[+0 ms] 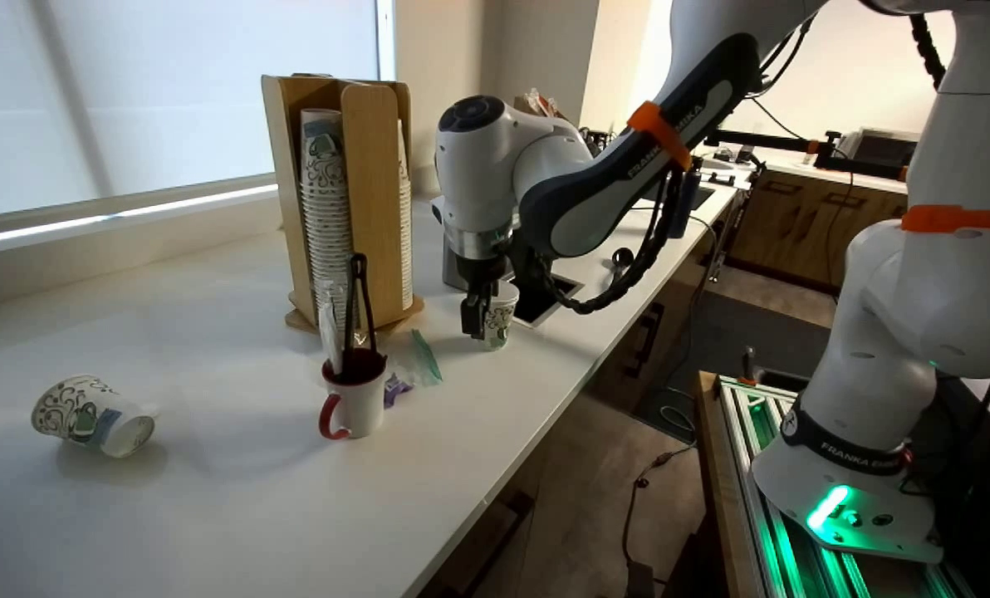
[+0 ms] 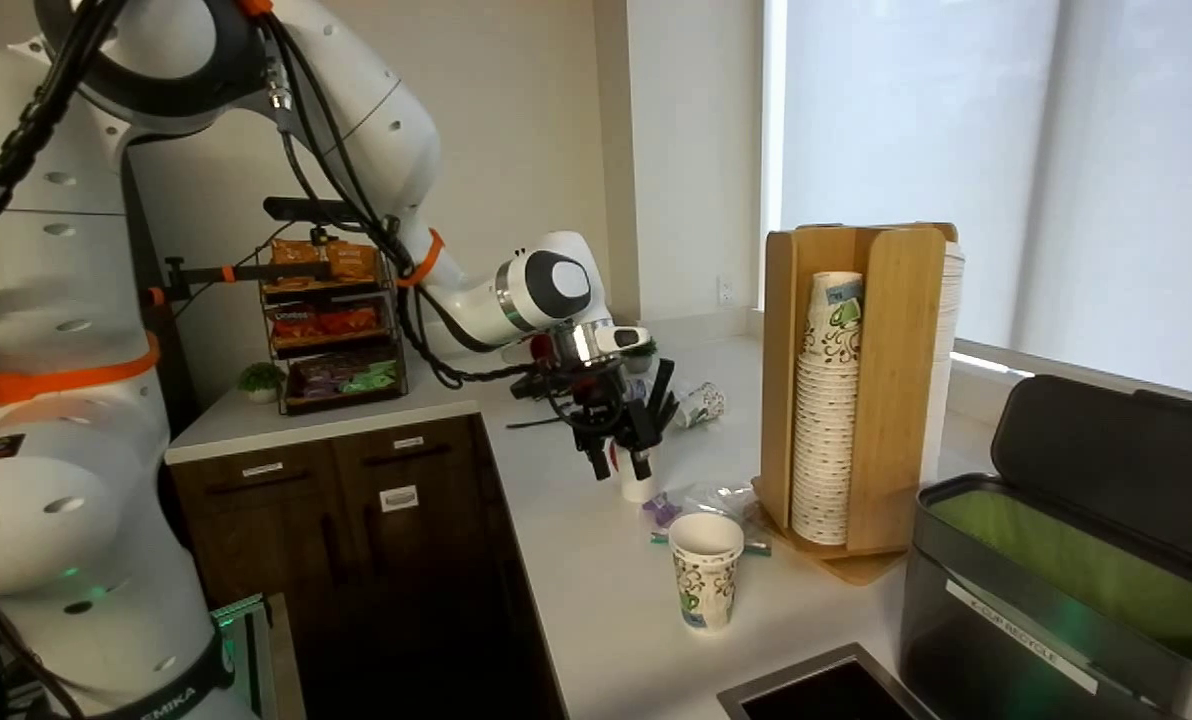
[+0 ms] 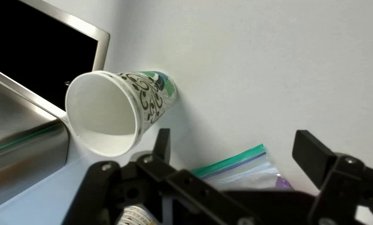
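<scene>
I have the tool [image 3: 232, 145] hanging above the counter [image 3: 268, 78], its fingers [image 3: 163, 142] spread wide apart. Near it, a patterned paper cup [image 2: 706, 585] stands upright on the counter; my wrist view shows it off past one finger, outside the gap. The cup sits between a green-edged plastic bag [image 3: 242, 176] and a metal-rimmed opening [image 3: 101, 51] in the counter. In both exterior views I can pick out a red-handled mug [image 1: 366, 407] and, well apart from the upright cup, another cup [image 1: 92, 415] lying on its side. A wooden rack [image 2: 891, 400] of stacked cups [image 2: 821, 450] stands just beside the bag, with a bin [image 2: 966, 650] and its raised lid [image 2: 1116, 475] nearby.
</scene>
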`<action>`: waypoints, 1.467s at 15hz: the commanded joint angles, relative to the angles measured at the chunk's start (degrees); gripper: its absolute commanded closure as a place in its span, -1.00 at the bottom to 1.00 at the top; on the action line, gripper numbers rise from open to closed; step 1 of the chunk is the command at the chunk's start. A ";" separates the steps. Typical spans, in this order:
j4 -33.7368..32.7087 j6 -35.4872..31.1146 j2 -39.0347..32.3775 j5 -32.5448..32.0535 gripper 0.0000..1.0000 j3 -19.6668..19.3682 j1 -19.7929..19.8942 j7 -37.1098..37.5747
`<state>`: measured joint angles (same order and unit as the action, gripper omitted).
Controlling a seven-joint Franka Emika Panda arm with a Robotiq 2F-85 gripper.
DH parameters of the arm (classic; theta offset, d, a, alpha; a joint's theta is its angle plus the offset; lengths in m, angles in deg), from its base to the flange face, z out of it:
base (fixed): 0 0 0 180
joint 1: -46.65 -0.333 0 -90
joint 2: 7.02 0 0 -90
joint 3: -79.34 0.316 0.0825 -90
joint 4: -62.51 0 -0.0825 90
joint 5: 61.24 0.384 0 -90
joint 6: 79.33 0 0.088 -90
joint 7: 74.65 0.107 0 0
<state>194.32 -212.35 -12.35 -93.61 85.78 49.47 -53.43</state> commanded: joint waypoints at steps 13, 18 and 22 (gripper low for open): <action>-6.70 -15.98 -14.36 0.24 -1.00 -7.17 -6.24 -11.88; -9.54 -20.31 -18.42 -3.04 -1.00 -10.05 -8.28 -12.30; -11.35 -17.19 -20.94 -1.01 -1.00 -10.23 -8.64 -14.54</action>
<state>185.14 -231.48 -30.72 -95.86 76.45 41.97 -66.13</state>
